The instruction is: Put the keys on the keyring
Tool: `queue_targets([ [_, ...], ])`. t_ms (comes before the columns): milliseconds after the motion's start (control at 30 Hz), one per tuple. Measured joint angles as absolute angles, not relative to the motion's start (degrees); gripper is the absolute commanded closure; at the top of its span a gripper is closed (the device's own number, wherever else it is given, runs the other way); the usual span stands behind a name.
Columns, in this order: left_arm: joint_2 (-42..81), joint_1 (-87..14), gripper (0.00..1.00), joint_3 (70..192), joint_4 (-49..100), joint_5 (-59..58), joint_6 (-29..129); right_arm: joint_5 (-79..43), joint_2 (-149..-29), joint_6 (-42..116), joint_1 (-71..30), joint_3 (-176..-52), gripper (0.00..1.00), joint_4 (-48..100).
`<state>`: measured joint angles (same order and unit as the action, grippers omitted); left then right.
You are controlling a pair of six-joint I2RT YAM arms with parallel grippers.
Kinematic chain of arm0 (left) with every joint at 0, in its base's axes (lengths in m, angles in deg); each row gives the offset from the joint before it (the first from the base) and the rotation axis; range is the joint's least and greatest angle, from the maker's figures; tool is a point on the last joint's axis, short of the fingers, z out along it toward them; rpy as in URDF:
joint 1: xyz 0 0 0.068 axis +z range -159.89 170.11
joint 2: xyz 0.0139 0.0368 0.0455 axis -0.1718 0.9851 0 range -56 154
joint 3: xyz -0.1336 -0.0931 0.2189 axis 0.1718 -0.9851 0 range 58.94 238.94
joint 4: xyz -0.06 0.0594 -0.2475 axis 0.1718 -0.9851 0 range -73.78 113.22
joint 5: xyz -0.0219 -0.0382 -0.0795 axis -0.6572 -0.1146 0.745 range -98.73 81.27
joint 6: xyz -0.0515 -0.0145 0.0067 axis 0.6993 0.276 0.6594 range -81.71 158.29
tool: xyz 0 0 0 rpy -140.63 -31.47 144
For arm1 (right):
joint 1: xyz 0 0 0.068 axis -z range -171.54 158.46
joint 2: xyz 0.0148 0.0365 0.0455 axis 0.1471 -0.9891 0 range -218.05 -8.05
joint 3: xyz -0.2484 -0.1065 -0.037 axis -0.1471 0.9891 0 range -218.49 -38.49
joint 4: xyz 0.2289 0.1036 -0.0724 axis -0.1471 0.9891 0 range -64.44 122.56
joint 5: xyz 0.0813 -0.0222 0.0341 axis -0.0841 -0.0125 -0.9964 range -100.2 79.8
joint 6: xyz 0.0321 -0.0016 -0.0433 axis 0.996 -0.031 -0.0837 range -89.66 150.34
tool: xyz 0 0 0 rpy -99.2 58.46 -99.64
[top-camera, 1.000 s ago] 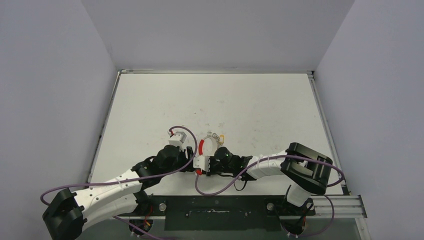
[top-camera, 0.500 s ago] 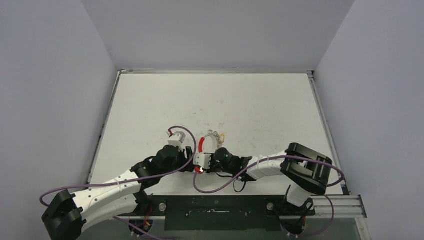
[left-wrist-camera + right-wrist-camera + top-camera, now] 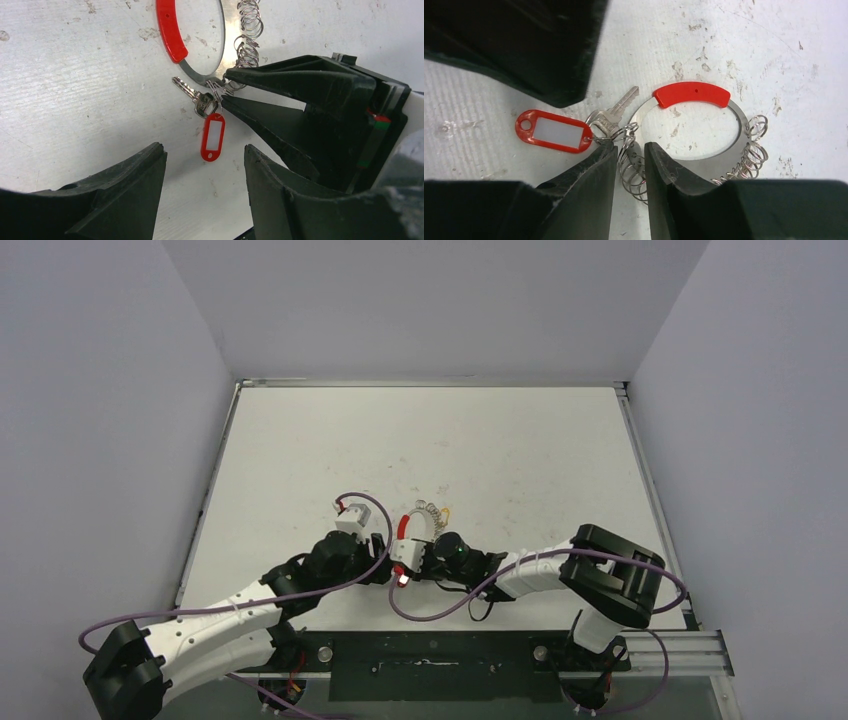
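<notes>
The keyring point(image 3: 221, 47) is a thin metal band with a red plastic piece point(image 3: 170, 30), and it lies flat on the white table. Several small wire rings point(image 3: 634, 167) are strung along it. One silver key point(image 3: 616, 112) with a red tag point(image 3: 554, 131) lies at the ring's near edge, hooked into those small rings. My right gripper point(image 3: 630, 147) straddles the band and small rings with a narrow gap, its fingers point(image 3: 280, 82) low on the table. My left gripper point(image 3: 202, 146) is open, with the red tag point(image 3: 212, 137) just ahead of its tips. In the top view the keyring point(image 3: 422, 512) lies between both wrists.
A small yellow bit point(image 3: 445, 510) sits at the ring's far right side. The white table point(image 3: 500, 450) is scuffed and bounded by grey walls. Purple cables point(image 3: 440, 605) loop near both arms at the table's near edge.
My right gripper has shifted slightly forward toward the ring and its jaws have parted a little. The left arm has barely moved.
</notes>
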<state>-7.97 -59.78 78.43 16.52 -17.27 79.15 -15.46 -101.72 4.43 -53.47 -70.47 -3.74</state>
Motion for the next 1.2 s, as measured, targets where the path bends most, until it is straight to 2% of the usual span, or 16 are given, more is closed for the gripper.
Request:
queue_targets([
  [267, -8.9, -59.8, 0.43, 78.2, 16.5, -17.3, 79.2, -15.6, -104.5, 6.4, -52.7, -70.6, 0.75, -6.8],
  [400, -9.2, -59.8, 0.43, 78.2, 16.5, -17.3, 79.2, -15.6, -104.8, 6.7, -52.7, -70.6, 0.88, -6.9],
  [633, -9.8, -59.8, 0.43, 78.2, 16.1, -17.3, 79.2, -15.5, -104.7, 6.7, -52.7, -70.7, 1.00, -6.3],
  [1200, -13.7, -59.8, 0.46, 78.1, 15.2, -17.5, 75.3, -24.3, -83.5, 1.6, -52.4, -68.6, 1.00, 12.0],
])
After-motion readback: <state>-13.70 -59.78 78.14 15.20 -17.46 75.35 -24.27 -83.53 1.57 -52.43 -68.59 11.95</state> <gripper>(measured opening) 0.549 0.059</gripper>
